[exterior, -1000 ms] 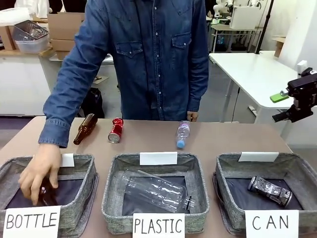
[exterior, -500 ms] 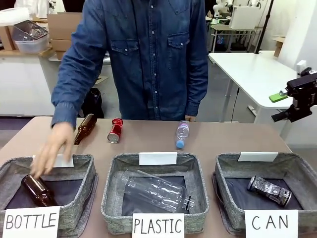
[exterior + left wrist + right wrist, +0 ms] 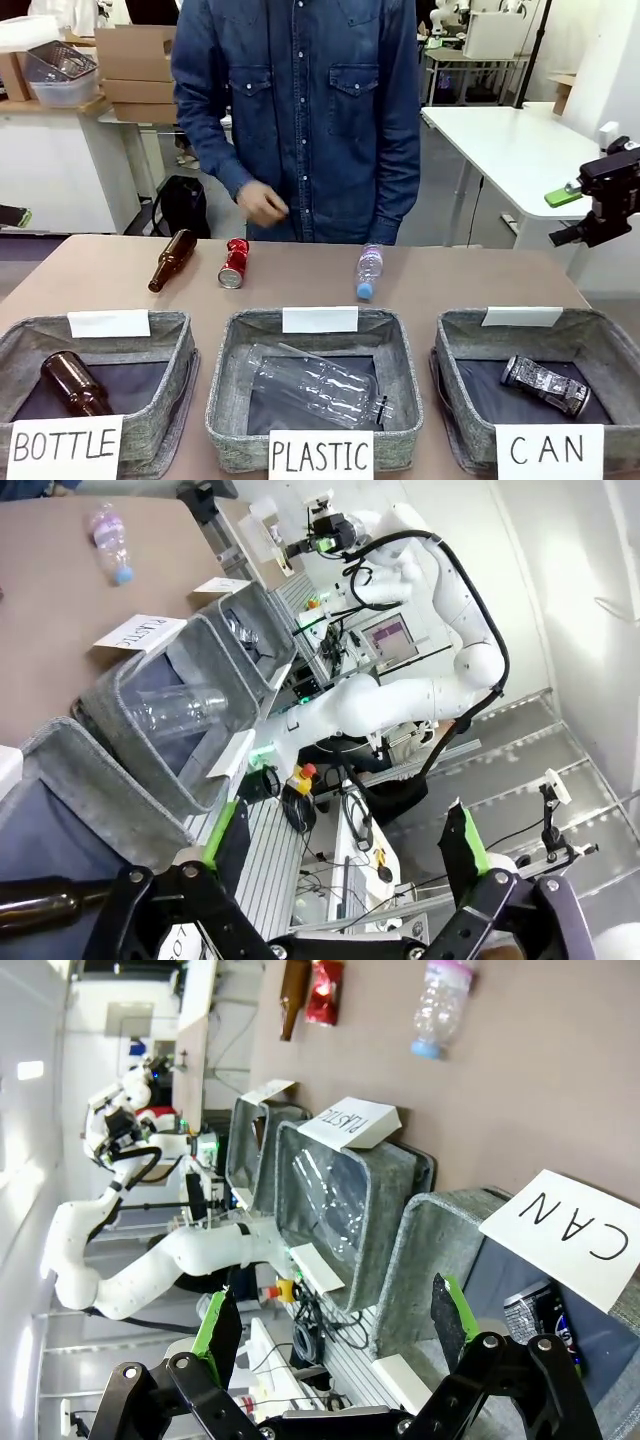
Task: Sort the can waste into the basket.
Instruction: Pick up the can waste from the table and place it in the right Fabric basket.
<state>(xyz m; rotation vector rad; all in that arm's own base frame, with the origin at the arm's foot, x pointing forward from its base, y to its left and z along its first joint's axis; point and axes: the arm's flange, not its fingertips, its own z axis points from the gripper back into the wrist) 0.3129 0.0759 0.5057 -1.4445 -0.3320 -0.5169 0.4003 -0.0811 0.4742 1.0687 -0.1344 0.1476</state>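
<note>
On the far left part of the brown table [image 3: 480,280], upper left of the front view: one small red metal drink can with a silver top [image 3: 233,263]. It lies on its side between a brown glass bottle [image 3: 172,260] and a small clear plastic bottle with a blue cap [image 3: 368,270], well apart from the square grey fabric basket signed "CAN" [image 3: 600,322] at lower right.

Inside that basket, lower right: one dark metal drink can with white print [image 3: 545,385], lying flat on the lining.

Handling, by my judgement:
- Probably empty, so light.
- Thin-walled and easily dented, so only a gentle squeeze.
- Smooth and round, likely to roll or slip if nudged.
- Best held across the middle of the barrel, not by the rims.

My left fingers [image 3: 468,840]: spread fully wide, holding nothing.

My right fingers [image 3: 447,1320]: likewise wide apart and empty, raised at the frame's right edge.
</note>
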